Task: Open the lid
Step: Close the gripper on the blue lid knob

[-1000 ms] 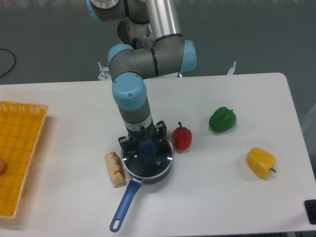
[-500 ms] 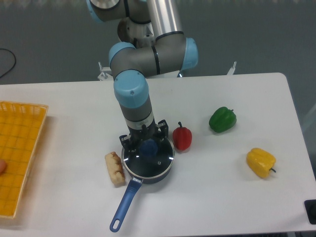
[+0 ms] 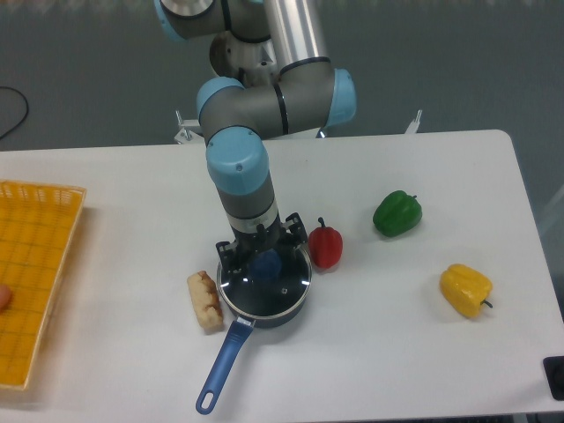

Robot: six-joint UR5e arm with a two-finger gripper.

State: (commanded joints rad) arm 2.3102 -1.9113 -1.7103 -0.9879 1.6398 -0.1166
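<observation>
Resting flat on the pan point(image 3: 264, 295), the lid point(image 3: 275, 284) is seen with its metal rim matched to the pan's rim, so the pan is judged to be closed and the task not yet done. The blue knob point(image 3: 265, 265) stands at the lid's centre, which makes it the natural grasp point: a pull there would lift the glass evenly rather than tip it. The pan's long handle point(image 3: 222, 365) is turned toward the near table edge, away from the arm, so the approach from above is left free. A bread roll point(image 3: 204, 300) lies just beside the pan on one side and a red pepper point(image 3: 325, 246) just beside it on the other; both are judged close enough to be knocked if the lid is swung sideways at low height. A green pepper point(image 3: 397, 213) and a yellow pepper point(image 3: 465, 290) lie well apart from the pan, and a yellow basket point(image 3: 35, 282) sits at the far end of the table point(image 3: 423, 352).

The arm is held nearly vertical over the pan, wrist pointed down, with the gripper point(image 3: 263, 259) lowered onto the knob. The fingers point(image 3: 288, 231) are set on either side of the knob; whether they are pressed against it or slightly apart cannot be told.
</observation>
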